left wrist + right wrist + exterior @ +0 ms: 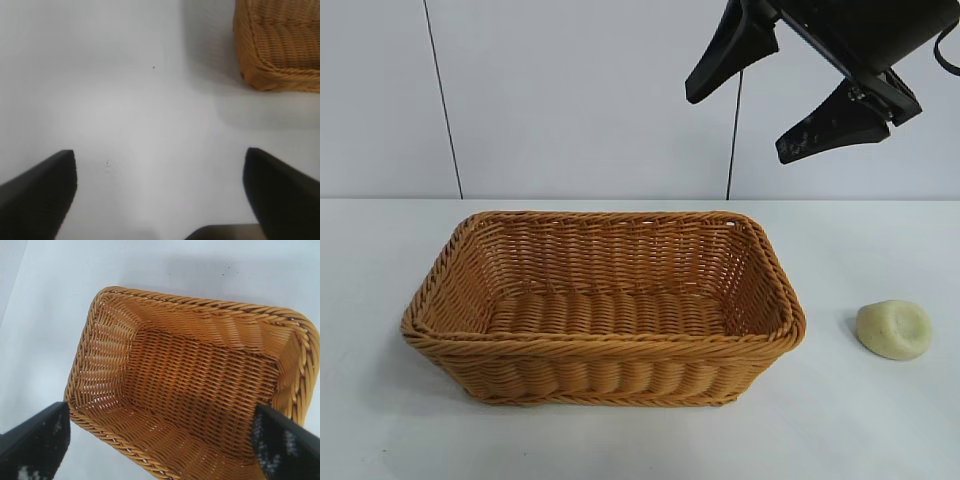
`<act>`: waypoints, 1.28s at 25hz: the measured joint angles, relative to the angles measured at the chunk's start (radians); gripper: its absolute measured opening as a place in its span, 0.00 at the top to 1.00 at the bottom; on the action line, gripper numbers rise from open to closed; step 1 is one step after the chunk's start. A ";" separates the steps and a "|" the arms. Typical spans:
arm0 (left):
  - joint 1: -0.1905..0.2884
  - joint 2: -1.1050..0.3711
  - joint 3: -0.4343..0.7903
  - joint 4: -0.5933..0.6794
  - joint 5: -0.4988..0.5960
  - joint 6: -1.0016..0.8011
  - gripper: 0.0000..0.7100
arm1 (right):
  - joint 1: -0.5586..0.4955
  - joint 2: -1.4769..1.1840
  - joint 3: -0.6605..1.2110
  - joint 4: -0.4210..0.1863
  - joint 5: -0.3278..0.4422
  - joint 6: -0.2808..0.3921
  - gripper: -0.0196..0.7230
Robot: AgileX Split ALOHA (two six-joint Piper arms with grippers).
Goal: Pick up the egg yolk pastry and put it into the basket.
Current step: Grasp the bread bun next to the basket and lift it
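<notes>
The egg yolk pastry [894,329], a small pale yellow lump with a dent, lies on the white table to the right of the basket [600,343], apart from it. The golden-brown wicker basket holds nothing; the right wrist view looks down into the basket [200,305]. My right gripper [737,125] hangs high above the basket's right end, up and to the left of the pastry. It is open and empty, its black fingers [40,440] spread wide. My left gripper [160,154] is open over bare table, with a corner of the basket [280,50] farther off.
White table [380,420] all around the basket, with a pale panelled wall [570,90] behind. Bare table lies in front of the basket and around the pastry.
</notes>
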 joint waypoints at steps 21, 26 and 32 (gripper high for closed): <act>0.000 -0.028 0.000 -0.004 0.001 0.001 0.02 | -0.218 0.021 -0.006 -0.649 0.095 0.377 0.06; 0.000 -0.028 0.000 -0.004 0.001 0.002 0.02 | -0.241 0.119 -0.008 -0.651 0.086 0.370 0.06; 0.000 -0.028 0.000 -0.004 0.001 0.002 0.02 | -0.241 0.289 -0.008 -0.627 -0.004 0.370 0.06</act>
